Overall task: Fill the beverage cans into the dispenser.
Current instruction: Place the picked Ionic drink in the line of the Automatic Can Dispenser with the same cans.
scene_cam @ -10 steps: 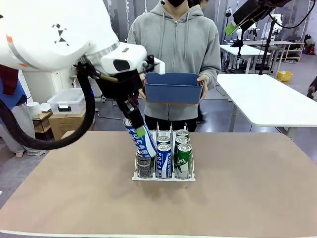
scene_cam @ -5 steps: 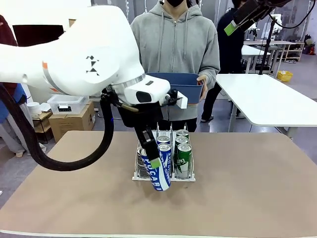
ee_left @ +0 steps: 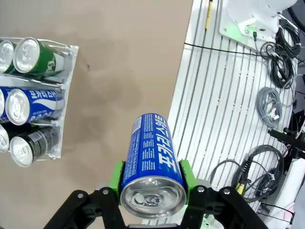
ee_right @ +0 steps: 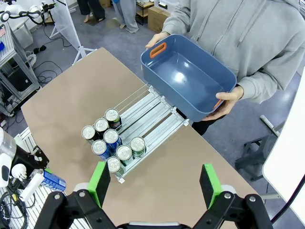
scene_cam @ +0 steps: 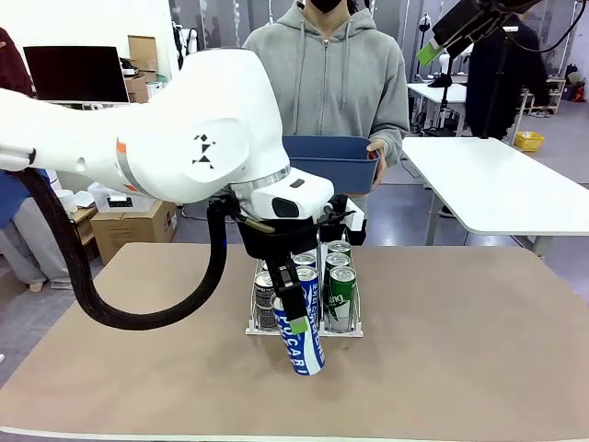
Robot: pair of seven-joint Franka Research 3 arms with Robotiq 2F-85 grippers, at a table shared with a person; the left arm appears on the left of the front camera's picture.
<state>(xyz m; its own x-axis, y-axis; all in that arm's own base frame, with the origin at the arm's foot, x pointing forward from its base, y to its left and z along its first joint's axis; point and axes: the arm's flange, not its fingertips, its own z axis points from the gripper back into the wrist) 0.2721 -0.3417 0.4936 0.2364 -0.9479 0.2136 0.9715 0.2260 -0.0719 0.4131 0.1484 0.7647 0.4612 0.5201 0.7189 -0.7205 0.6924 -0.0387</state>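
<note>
My left gripper is shut on a blue-and-white beverage can, held tilted just above the table in front of the dispenser. In the left wrist view the can sits between the green pads, silver top toward the camera, with the dispenser off to the left. Its three lanes hold black-and-silver cans, blue-and-white cans and green cans. My right gripper is open and empty, high up and well to the right of the dispenser and its several cans.
A person at the far side holds an empty blue bin with both hands, also seen in the right wrist view as the bin. The brown table has free room on both sides of the dispenser. A white table stands at the back right.
My left arm has carried the blue-and-white can from above the dispenser's left lane down and toward the near side, in front of the dispenser. The right gripper has stayed open.
</note>
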